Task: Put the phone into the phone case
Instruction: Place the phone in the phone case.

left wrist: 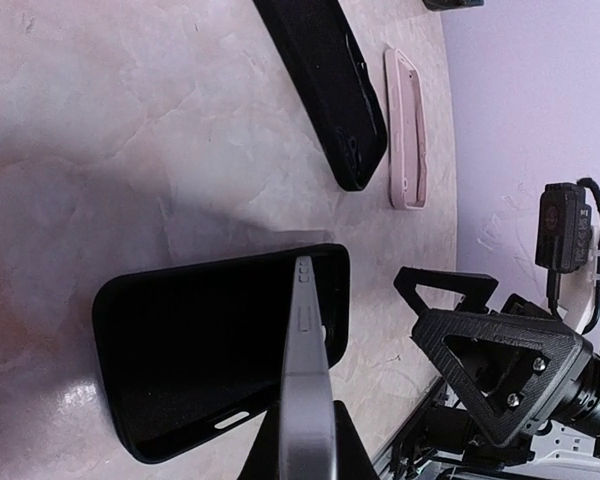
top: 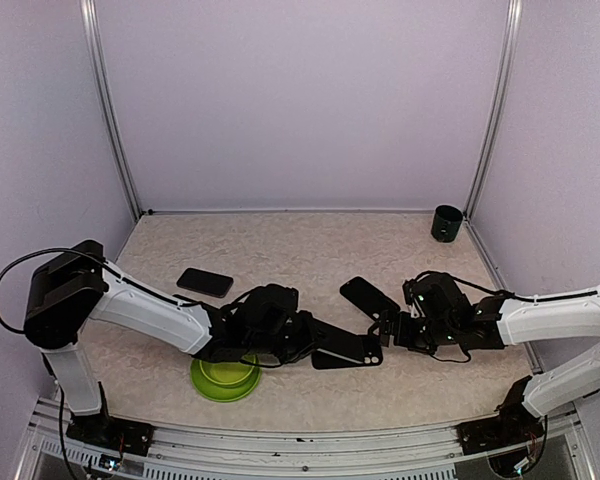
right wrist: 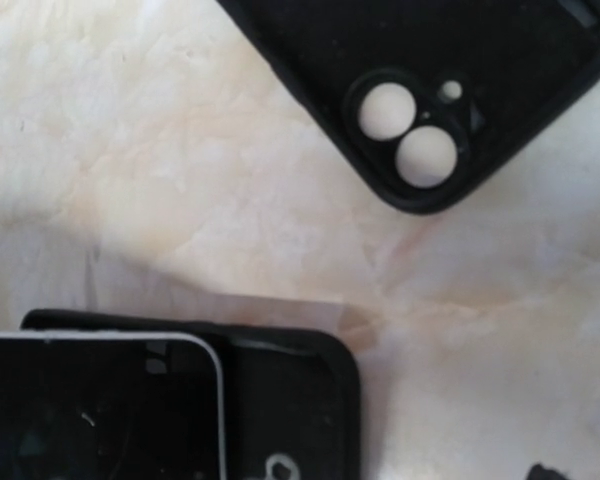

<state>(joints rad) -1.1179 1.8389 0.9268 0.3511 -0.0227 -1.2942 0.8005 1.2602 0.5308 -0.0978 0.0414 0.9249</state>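
My left gripper (top: 298, 338) is shut on the phone (left wrist: 305, 350), a silver-edged handset held on its edge. The phone's far end dips into the open black phone case (left wrist: 190, 345), which lies flat on the table just right of centre (top: 348, 357). In the right wrist view the phone's screen corner (right wrist: 90, 410) overlaps the case (right wrist: 290, 400). My right gripper (top: 388, 335) stands open at the case's right end, a small gap away from it, with nothing between its fingers.
A second black case (top: 368, 295) with camera cut-outs (right wrist: 420, 140) lies just behind. A pink case (left wrist: 405, 130) lies beside it. Another dark phone (top: 204, 282) rests at the left, a green bowl (top: 225, 378) near the front and a dark cup (top: 446, 222) at the back right.
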